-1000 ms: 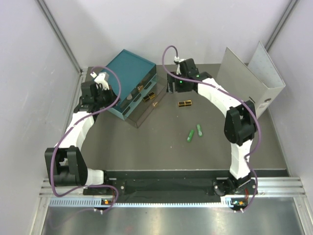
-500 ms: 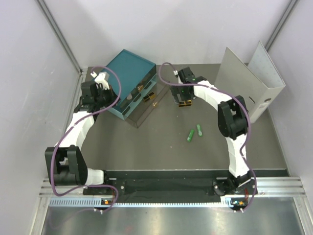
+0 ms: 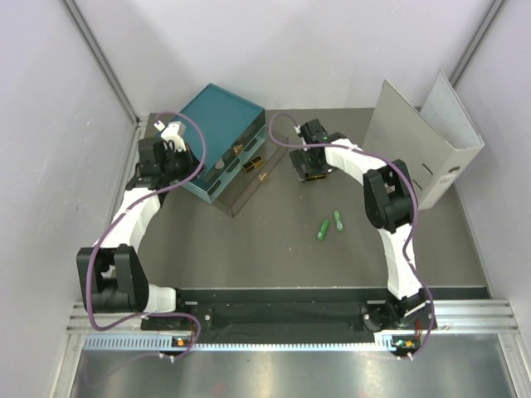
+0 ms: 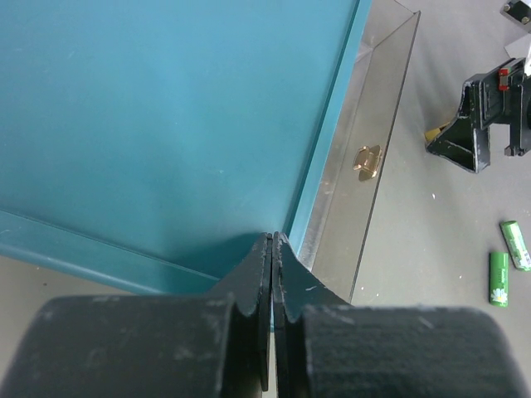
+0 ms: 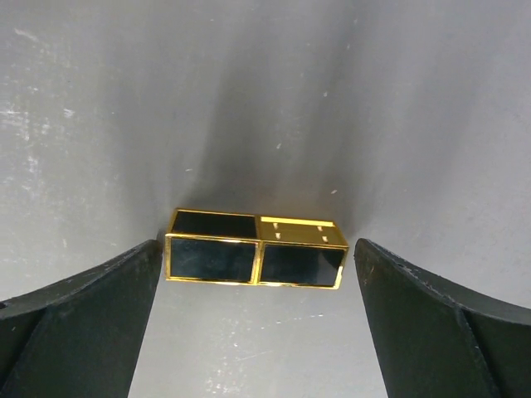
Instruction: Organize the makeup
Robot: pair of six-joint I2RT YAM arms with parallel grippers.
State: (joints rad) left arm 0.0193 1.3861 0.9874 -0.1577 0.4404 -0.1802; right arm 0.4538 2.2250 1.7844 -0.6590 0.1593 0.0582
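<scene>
Grey tabletop [image 5: 249, 99]; black-and-gold case [image 5: 255, 260] lengthwise between spread right end effector [image 5: 257, 249] fingers.

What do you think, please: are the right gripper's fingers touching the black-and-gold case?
Cannot tell. Right wrist view: the fingers flank the case; one shows a gap, the other seems flush.

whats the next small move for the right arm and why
Probably close the right gripper on the black-and-gold case. Its open fingers straddle the case, one on each side, and it lies flat on the table, not yet gripped.
</scene>
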